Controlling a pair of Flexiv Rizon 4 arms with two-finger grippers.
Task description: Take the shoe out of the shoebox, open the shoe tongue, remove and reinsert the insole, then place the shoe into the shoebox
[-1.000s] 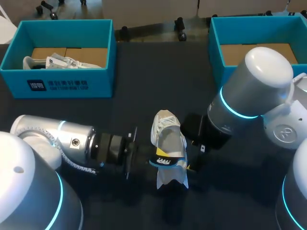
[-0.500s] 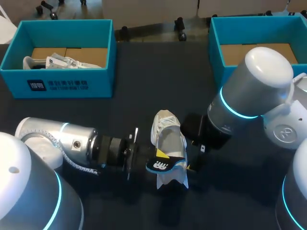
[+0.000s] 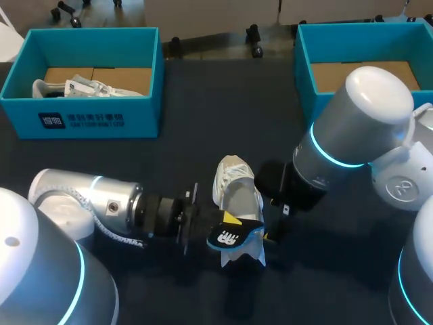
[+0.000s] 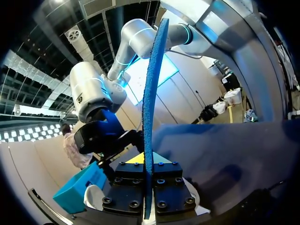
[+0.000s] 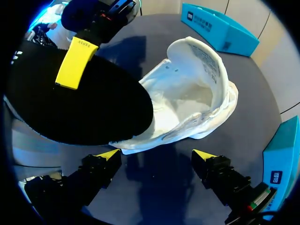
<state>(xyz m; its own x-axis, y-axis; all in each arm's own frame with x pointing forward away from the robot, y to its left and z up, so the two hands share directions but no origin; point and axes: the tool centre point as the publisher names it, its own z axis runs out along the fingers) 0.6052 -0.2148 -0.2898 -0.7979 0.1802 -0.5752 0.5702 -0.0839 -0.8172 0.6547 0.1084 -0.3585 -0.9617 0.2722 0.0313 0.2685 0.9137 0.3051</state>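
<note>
A white shoe (image 3: 235, 191) lies on the dark table between my two arms. My left gripper (image 3: 211, 230) comes in from the left and is shut on the insole (image 3: 235, 236), a dark piece with a blue underside held above the shoe's near end. The left wrist view shows the insole (image 4: 150, 98) edge-on, standing up between the fingers of the left gripper (image 4: 148, 165). My right gripper (image 5: 156, 158) is open just short of the shoe (image 5: 197, 96), its yellow tips wide apart and holding nothing. Beside the shoe hangs the insole (image 5: 79, 101), which bears a white logo.
A teal shoebox (image 3: 88, 112) at the back left holds another white shoe with paper. A second teal shoebox (image 3: 302, 64) stands at the back right, partly behind my right arm (image 3: 358, 128).
My left arm has pushed further right, carrying the insole a little right and down over the shoe's near end. The right arm and the shoe have stayed put.
</note>
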